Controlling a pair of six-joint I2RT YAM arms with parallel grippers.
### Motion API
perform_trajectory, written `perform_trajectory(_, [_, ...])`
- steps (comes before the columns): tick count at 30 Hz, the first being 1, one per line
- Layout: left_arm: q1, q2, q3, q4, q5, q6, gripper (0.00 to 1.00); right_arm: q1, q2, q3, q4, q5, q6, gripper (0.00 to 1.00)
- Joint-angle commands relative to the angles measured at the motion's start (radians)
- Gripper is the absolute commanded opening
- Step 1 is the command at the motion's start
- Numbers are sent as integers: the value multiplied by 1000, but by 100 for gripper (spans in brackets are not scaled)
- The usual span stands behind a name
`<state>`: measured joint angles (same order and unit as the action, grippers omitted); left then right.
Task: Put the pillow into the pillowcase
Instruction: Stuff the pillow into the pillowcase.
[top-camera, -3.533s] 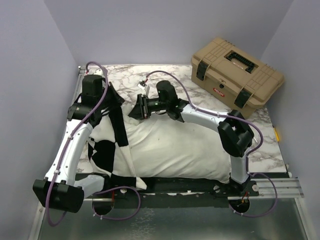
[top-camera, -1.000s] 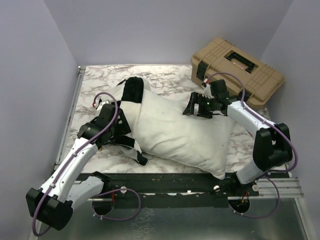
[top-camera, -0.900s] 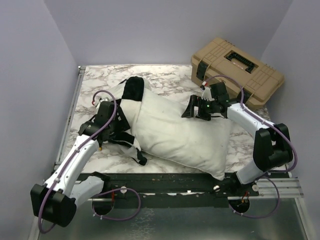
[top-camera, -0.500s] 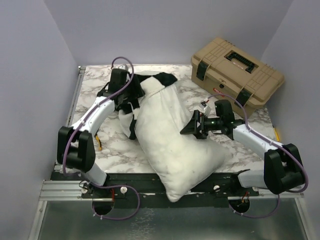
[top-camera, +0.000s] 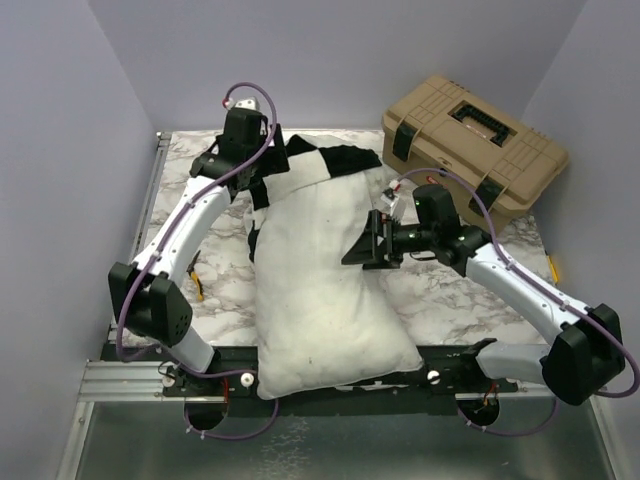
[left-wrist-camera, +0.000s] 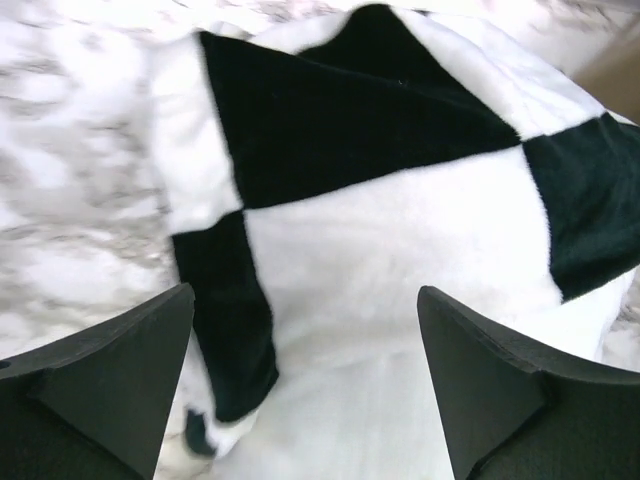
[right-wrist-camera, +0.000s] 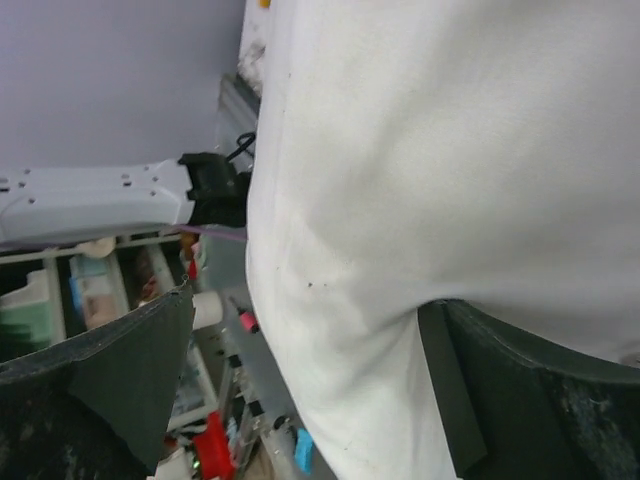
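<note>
The white pillow (top-camera: 315, 290) lies lengthwise on the table, its near end hanging over the front rail. The black-and-white checked pillowcase (top-camera: 325, 165) covers only its far end. My left gripper (top-camera: 262, 168) hovers at the far left corner of that end. In the left wrist view the left gripper (left-wrist-camera: 305, 400) is open above the pillowcase (left-wrist-camera: 360, 140), with nothing between its fingers. My right gripper (top-camera: 366, 245) is open against the pillow's right side. In the right wrist view the pillow (right-wrist-camera: 450, 150) bulges between the wide jaws of the right gripper (right-wrist-camera: 305, 390).
A tan toolbox (top-camera: 472, 142) stands at the far right corner of the marble table (top-camera: 200, 255). A small yellow object (top-camera: 197, 288) lies left of the pillow and another (top-camera: 552, 268) sits at the right edge. The left arm's white link (right-wrist-camera: 90, 200) shows in the right wrist view.
The pillow has swung from lying across the table to lying lengthwise, its near end now over the front rail. The left arm went to the far end; the right gripper moved right.
</note>
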<state>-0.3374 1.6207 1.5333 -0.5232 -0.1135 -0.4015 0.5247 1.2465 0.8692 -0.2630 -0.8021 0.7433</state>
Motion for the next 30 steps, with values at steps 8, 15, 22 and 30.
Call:
perform_trajectory(8, [-4,-353,-46,-404,-61,-84,99,-91,-29,-57,-174,182,-93,100])
perform_trajectory(15, [-5,-526,-165,-377,198,-196,99,146,74,-252,470,79,360,98])
perform_trajectory(22, [-20,-615,-212,-409,287,-271,98,371,439,17,978,200,603,95])
perform_trajectory(30, [-31,-734,-354,-449,184,-347,99,318,419,336,302,376,215,97])
